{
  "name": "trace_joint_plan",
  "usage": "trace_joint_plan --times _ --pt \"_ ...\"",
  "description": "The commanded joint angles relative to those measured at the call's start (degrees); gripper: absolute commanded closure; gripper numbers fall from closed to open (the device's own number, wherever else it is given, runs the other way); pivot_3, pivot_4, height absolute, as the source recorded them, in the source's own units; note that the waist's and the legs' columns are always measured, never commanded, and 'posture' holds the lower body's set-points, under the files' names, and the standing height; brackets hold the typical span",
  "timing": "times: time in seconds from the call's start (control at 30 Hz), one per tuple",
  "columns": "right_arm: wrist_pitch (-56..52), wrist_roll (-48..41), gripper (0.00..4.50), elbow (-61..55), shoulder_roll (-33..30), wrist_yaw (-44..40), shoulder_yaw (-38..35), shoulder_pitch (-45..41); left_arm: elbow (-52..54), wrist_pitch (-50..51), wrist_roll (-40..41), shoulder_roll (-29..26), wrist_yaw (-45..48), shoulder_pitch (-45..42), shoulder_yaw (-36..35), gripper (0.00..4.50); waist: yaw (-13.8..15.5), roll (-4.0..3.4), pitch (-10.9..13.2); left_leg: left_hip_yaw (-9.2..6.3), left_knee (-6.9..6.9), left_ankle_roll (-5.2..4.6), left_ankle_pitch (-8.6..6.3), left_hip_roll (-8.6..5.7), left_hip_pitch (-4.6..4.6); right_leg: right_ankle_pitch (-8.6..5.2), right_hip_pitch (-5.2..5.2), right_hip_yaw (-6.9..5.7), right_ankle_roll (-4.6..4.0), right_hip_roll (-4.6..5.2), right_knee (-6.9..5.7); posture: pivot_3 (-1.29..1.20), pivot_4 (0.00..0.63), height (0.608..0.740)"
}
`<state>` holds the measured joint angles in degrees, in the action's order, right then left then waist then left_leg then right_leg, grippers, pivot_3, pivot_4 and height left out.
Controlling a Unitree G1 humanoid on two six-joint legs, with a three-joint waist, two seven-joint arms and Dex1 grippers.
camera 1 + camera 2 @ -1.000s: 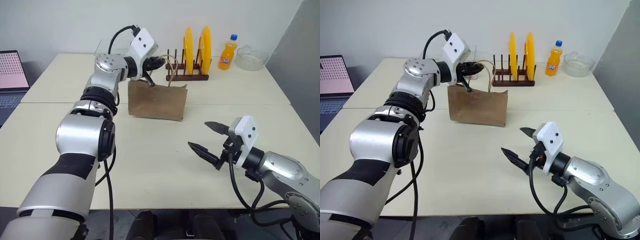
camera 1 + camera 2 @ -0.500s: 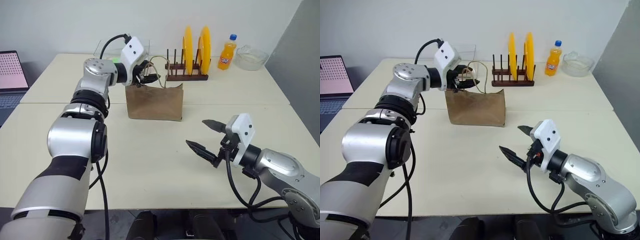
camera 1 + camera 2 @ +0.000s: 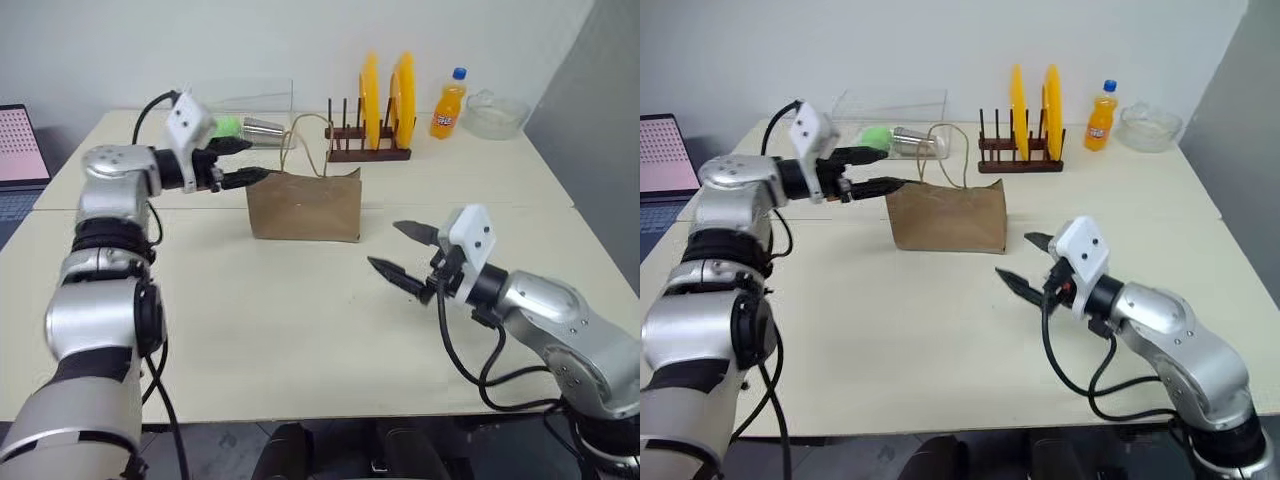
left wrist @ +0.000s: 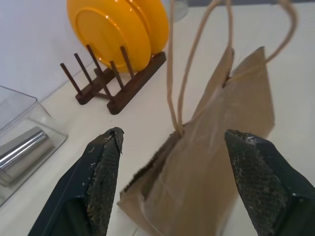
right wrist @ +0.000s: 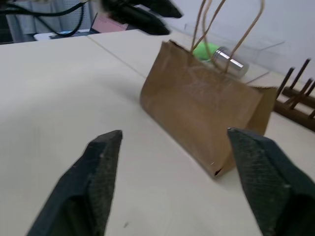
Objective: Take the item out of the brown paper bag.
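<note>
Left wrist view: brown paper bag (image 4: 211,167) hides its contents; both fingers spread, empty.

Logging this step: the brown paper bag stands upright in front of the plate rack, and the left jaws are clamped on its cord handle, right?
Not quite. The brown paper bag does stand upright before the plate rack, but the left gripper is open beside it, gripping nothing; the left wrist view shows the handles free between its fingers.

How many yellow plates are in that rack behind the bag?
2. Both stand upright on edge in the wooden rack behind the brown paper bag: one yellow plate on the left, the other yellow plate just right of it. None looks hidden.
</note>
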<state>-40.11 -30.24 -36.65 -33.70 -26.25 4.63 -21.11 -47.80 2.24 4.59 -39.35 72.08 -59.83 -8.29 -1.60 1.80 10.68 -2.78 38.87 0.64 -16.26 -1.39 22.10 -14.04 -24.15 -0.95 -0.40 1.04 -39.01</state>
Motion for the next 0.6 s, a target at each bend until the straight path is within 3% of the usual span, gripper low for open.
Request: trace_joint_plan --times 0.03,0.13,0.23,0.5,0.6 --pt "3.5 3.8 2.25 4.6 0.0 -2.1 1.2 -6.6 32.7 17.7 10.2 -2.8 -2.9 15.8 -6.5 1.04 -0.7 -0.05 0.0 0.07 -0.03 0.02 0.01 0.0 -0.08 0.0 -0.01 0.18 -0.01 0.01 -0.05 0.0 0.15 0.74" --pt "6.5 7.3 3.38 12.3 0.3 -4.7 2.7 -13.5 55.6 29.0 16.0 -3.7 -8.0 30.5 -11.2 1.04 -0.8 -0.03 0.0 0.02 -0.01 0.03 0.01 -0.01 -0.09 0.01 -0.01 0.22 -0.01 0.0 -0.01 0.0 0.15 0.74" --pt "11.2 12.2 4.39 23.3 1.1 -7.6 5.1 -22.0 70.0 37.0 20.6 -3.7 -13.7 39.1 -15.0 1.04 -0.2 -0.03 0.0 0.02 -0.02 0.01 0.0 0.0 -0.16 0.01 0.01 0.24 -0.02 0.0 -0.01 0.0 0.15 0.74" --pt "34.4 29.1 4.48 66.1 7.4 -15.8 14.8 -47.3 85.1 49.4 29.6 -0.4 -27.3 48.6 -20.2 1.04 0.0 -0.04 0.0 0.08 -0.03 0.01 0.01 -0.04 -0.34 0.03 0.16 0.25 -0.07 -0.01 0.01 0.0 0.15 0.74" --pt "44.0 36.5 4.48 86.7 12.3 -13.4 18.4 -56.6 86.5 50.2 31.5 -0.2 -29.7 50.1 -20.6 1.04 -0.2 -0.04 0.0 0.08 -0.08 0.04 0.02 -0.02 -0.32 0.1 0.09 0.23 -0.19 -0.02 -0.03 0.0 0.15 0.74"
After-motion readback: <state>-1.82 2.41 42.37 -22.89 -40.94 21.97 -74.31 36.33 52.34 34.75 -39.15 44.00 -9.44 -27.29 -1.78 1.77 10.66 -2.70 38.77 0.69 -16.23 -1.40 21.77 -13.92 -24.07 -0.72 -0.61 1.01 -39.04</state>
